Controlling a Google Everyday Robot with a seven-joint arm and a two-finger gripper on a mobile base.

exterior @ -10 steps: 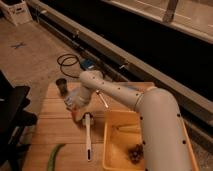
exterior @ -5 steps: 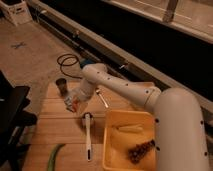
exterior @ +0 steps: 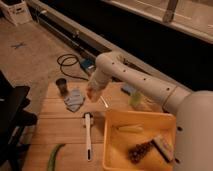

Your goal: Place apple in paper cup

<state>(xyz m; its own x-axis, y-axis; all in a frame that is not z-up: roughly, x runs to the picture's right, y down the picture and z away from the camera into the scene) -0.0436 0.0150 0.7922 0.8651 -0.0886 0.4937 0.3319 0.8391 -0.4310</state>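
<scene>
The hand (exterior: pixel 92 91) was closed tight and empty. It hung well above the tabletop (exterior: pixel 55 125), beside the right edge of a crumpled blue cloth (exterior: pixel 75 100). The arm (exterior: pixel 135 77) above it was smooth, white and tubular, bending at a rounded elbow.

A small dark grey cup (exterior: pixel 61 86) stood just behind the cloth. A slim pale green glass (exterior: pixel 134 97) stood further right, partly behind the arm. A long white tool (exterior: pixel 88 136) with a dark head lay lengthwise in front of the cloth, and a long curved green vegetable (exterior: pixel 55 156) lay near the front edge. To the right sat a glossy yellow plastic bin (exterior: pixel 111 145) holding a dark knobbly cluster (exterior: pixel 140 150) and a pale strip (exterior: pixel 131 128).

The tabletop was made of light wooden slats. Behind it the floor (exterior: pixel 35 45) was grey and matt, with a coiled black cable (exterior: pixel 70 62) lying on it. A pale ledge (exterior: pixel 75 30) ran along a dark wall.
</scene>
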